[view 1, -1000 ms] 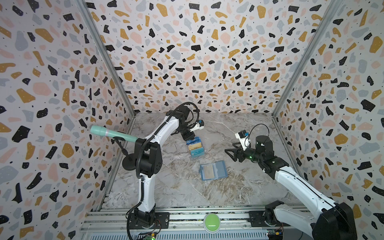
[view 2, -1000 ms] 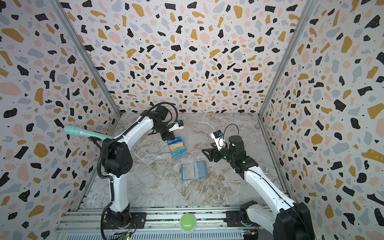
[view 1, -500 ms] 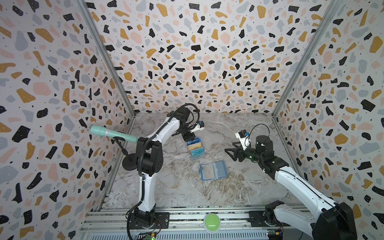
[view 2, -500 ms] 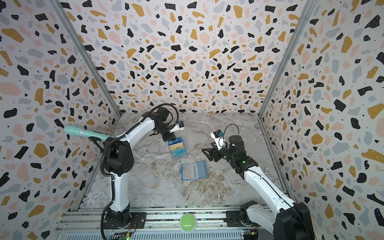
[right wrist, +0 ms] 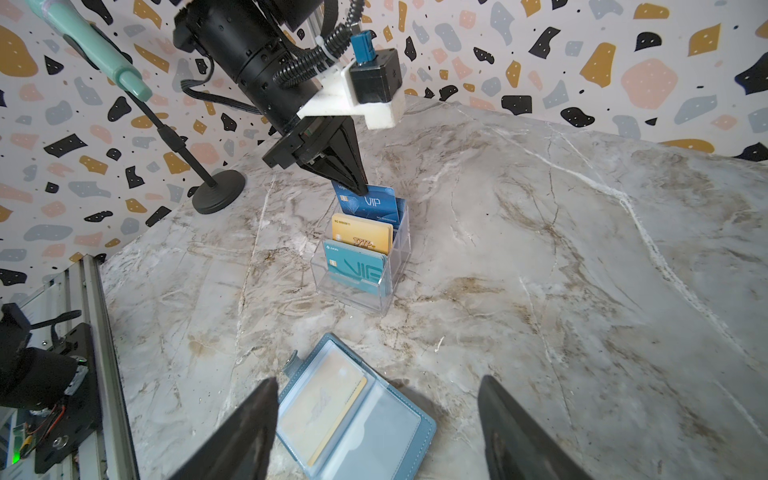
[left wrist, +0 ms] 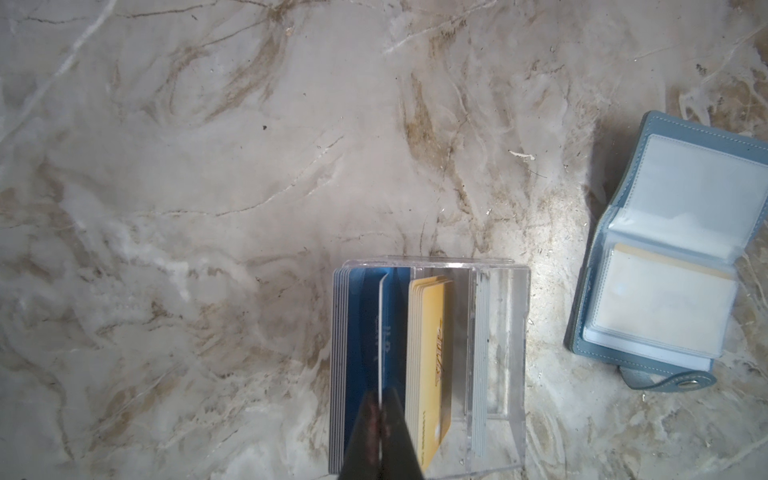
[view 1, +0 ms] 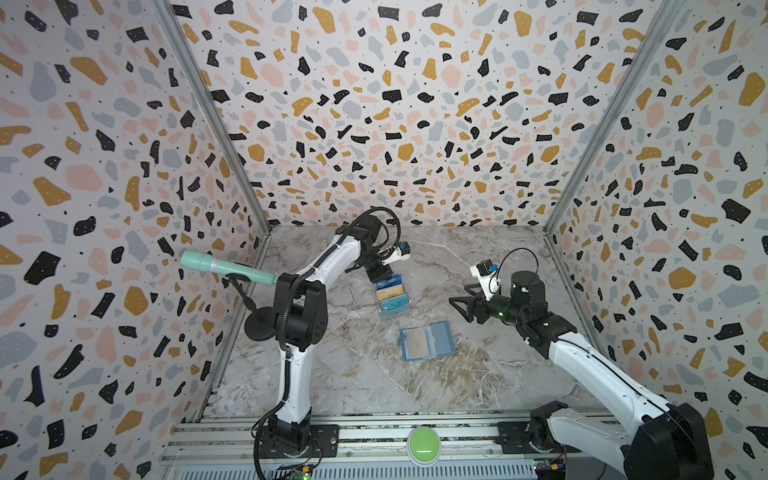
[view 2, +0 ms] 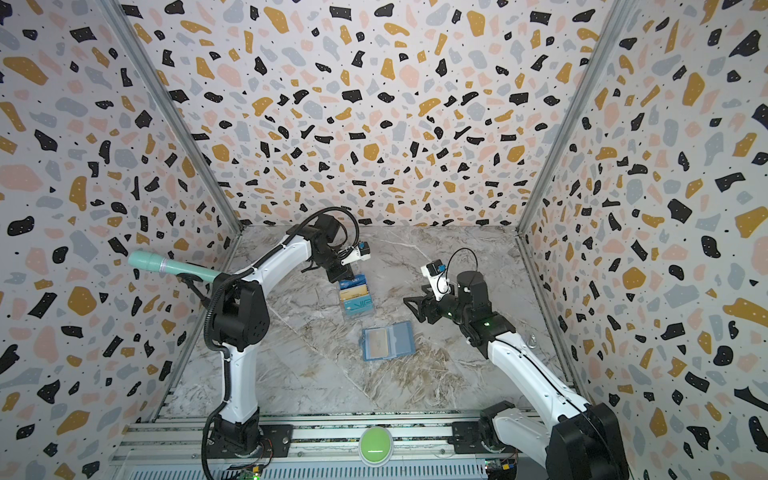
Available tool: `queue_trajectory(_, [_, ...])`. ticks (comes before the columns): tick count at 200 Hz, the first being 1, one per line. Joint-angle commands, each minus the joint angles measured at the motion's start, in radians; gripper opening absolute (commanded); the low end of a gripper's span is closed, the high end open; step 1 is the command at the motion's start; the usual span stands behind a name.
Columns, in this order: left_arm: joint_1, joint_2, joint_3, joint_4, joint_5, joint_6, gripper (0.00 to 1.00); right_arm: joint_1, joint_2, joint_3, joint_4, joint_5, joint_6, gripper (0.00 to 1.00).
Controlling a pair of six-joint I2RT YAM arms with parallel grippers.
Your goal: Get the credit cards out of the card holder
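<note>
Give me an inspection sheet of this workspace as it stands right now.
Surface: marble-patterned table, some specks.
Job's things: card holder lying open, tan card in a sleeve; blue card pinched over the clear stand.
Clutter: microphone on stand.
Grippers: left tool shut on the blue card; right tool open, above the card holder.
Cables: black loops at both wrists.
Surroundings: terrazzo walls, green button.

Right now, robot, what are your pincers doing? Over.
Left pincer shut on blue card at clear stand. Right pincer open above card holder. Tan card still sleeved. Nothing blocking.
</note>
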Motion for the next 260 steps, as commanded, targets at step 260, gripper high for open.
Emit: queue_trajectory(260, [0.005, -0.134, -0.132, 0.264, -0.037, -0.131, 0.25, -0.004, -0.004, -0.002, 0.017, -0.021, -0.002, 0.76])
